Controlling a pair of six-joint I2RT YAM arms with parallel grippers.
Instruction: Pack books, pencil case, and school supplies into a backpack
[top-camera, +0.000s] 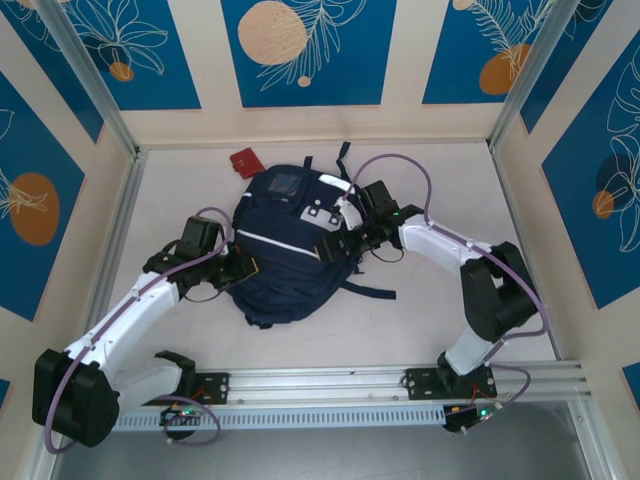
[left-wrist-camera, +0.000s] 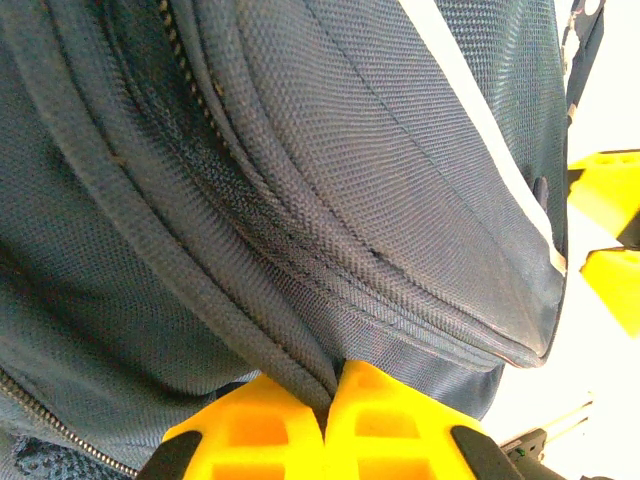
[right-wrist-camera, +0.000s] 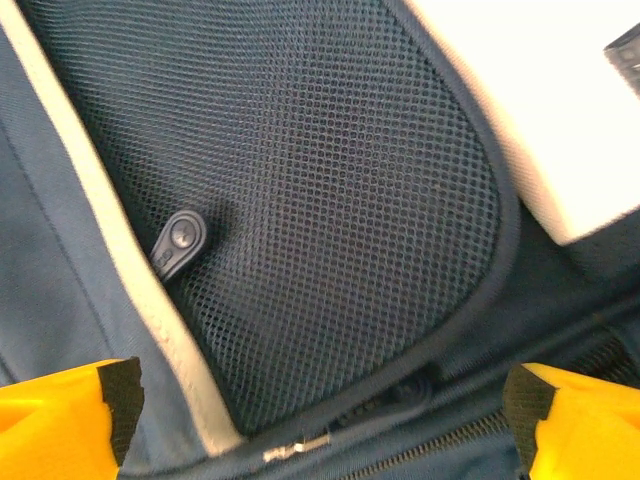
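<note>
- left gripper (top-camera: 243, 270) sits at the left flank of the backpack (top-camera: 285, 275); left wrist view has the jaws pinched tight on a piped seam fold of the navy fabric (left-wrist-camera: 330, 170); nothing else in them
- red item (top-camera: 243, 161) lies on the table (top-camera: 440, 320) just beyond the backpack's top-left corner; too small to tell what it is
- backpack lies flat mid-table, front up, white stripe (top-camera: 290, 245) across the pocket; soft woven fabric, limp, will sag and bunch under a pull; probably light, fill cannot be told; not fragile; weave should give decent friction
- best holds, by judgement: piped seams, zipper tape, straps; flat panels only tent and slip; mesh pocket (right-wrist-camera: 330, 170) is stretchy, a snag risk for fingertips
- right gripper (top-camera: 338, 240) is over the backpack's right side; right wrist view has its jaws spread wide, holding nothing, straddling the mesh's lower edge; metal zipper pull (right-wrist-camera: 296, 446) lies between them; small, flat, likely slippery, wants a square pinch with the left hold as counter-anchor
</note>
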